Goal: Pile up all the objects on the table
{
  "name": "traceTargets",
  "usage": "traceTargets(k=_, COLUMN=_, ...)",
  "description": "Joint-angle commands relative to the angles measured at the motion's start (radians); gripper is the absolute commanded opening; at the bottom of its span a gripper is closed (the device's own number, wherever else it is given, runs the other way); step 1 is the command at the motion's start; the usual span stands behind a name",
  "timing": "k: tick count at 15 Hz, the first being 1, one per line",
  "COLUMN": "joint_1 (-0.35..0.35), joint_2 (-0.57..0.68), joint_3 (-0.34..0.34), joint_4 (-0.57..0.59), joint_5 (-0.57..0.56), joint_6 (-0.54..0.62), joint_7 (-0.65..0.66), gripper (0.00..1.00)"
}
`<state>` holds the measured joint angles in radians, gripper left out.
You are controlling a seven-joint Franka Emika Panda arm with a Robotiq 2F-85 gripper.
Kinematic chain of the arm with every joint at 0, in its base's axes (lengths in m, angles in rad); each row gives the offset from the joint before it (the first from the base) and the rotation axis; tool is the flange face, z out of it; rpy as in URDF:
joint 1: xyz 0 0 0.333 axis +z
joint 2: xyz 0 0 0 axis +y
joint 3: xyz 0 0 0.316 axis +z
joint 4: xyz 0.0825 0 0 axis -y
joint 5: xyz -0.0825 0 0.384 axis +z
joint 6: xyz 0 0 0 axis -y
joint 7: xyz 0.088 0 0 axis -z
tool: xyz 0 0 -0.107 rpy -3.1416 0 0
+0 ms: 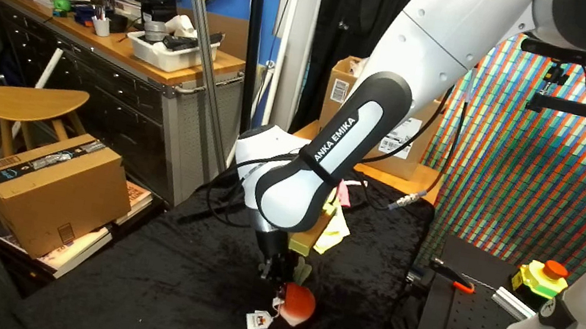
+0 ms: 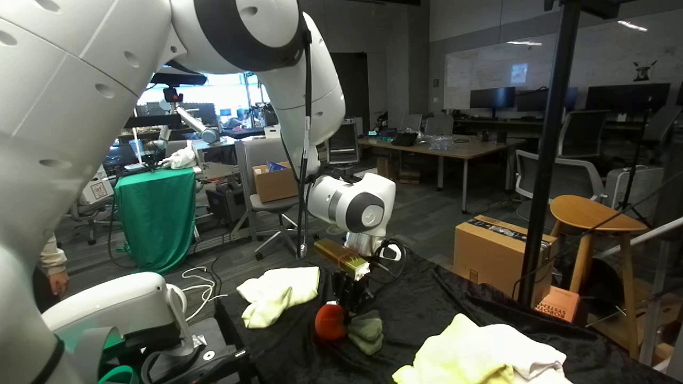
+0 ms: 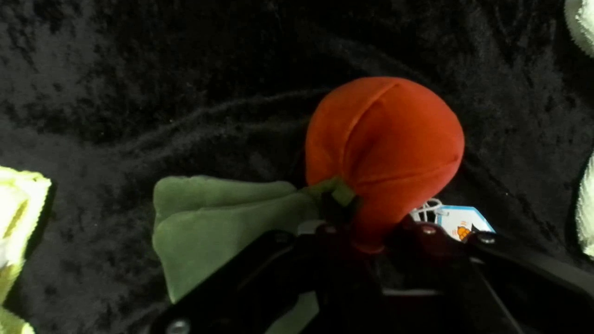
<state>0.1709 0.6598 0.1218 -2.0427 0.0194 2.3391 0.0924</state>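
A red ball-like item (image 3: 385, 134) with green leaves (image 3: 218, 222) and a white tag (image 3: 464, 220) rests on the black table (image 1: 157, 285). Around a narrow part of the red fabric, beside the leaf stem, my gripper (image 3: 369, 239) is closing, pointing down. The fingers' inner faces are dark and partly hidden. In both exterior views the red item (image 1: 299, 301) sits right at the fingertips. One pale yellow cloth (image 2: 280, 292) lies on one side of the gripper; another yellow cloth (image 2: 453, 352) with a white cloth (image 2: 517, 346) is on the opposite side. Behind the arm, a pink cloth (image 1: 344, 195) shows partly.
Past the table's edge stand a cardboard box (image 1: 53, 188) and a wooden stool (image 1: 26, 102). A taller carton (image 1: 404, 148) is at the table's far end. Near the robot's base is a red-topped stop button (image 1: 554, 271). Loose cables (image 1: 221, 194) hang along the arm.
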Motion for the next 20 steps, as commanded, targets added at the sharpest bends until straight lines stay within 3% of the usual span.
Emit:
traceTargets(k=1, joint_1=-0.027, joint_2=-0.020, joint_3=0.007, joint_4=-0.003, joint_5=0.039, joint_6=0.020, joint_7=-0.017, gripper=0.09)
traceTargets(k=10, joint_1=-0.108, joint_2=-0.141, joint_3=-0.007, joint_4=-0.114, joint_5=0.135, joint_6=0.200, joint_7=-0.001, gripper=0.12)
traceTargets(k=20, joint_1=-0.206, joint_2=-0.341, joint_3=0.012, joint_4=-0.336, joint_5=0.303, joint_6=0.404, joint_7=-0.043, gripper=0.12)
